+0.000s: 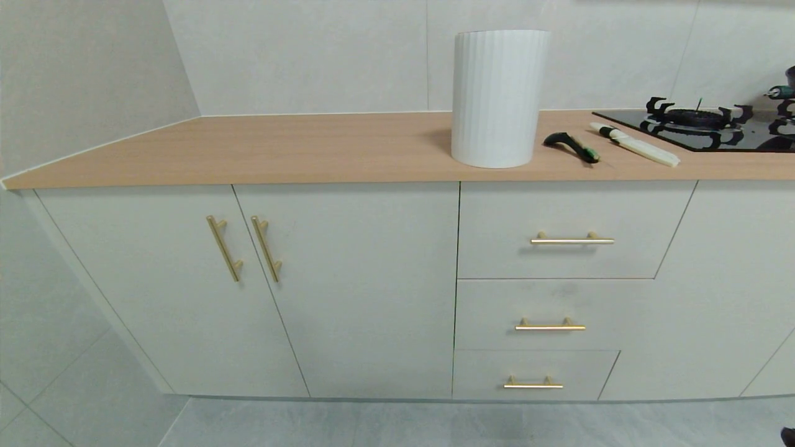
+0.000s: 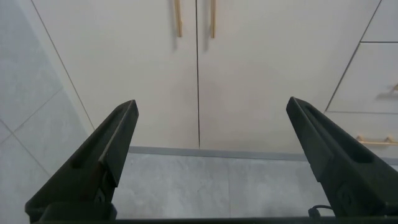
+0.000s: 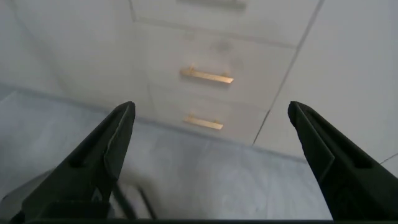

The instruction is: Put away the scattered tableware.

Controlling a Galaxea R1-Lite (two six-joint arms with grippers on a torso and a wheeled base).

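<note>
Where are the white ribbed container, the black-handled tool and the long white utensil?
white ribbed container (image 1: 500, 99), head view, middle of its ribbed wall.
black-handled tool (image 1: 566, 143), head view, on the black handle.
long white utensil (image 1: 640, 148), head view, about mid-length.

The hob (image 1: 708, 139) at 2 o'clock runs off the edge. The white container (image 1: 499, 99) hides its inside. The black tool (image 1: 571, 146) at its 3 o'clock is too small to identify.

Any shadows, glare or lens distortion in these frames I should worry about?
Head view: soft light, white ribbed container throws a faint shadow leftward on the countertop; glossy cooktop mirrors its grates; cabinet edges splay toward the frame corners, wide-angle distortion. Left wrist view: even light on the cabinet doors, no glare. Right wrist view: drawer handles catch slight shine.
</note>
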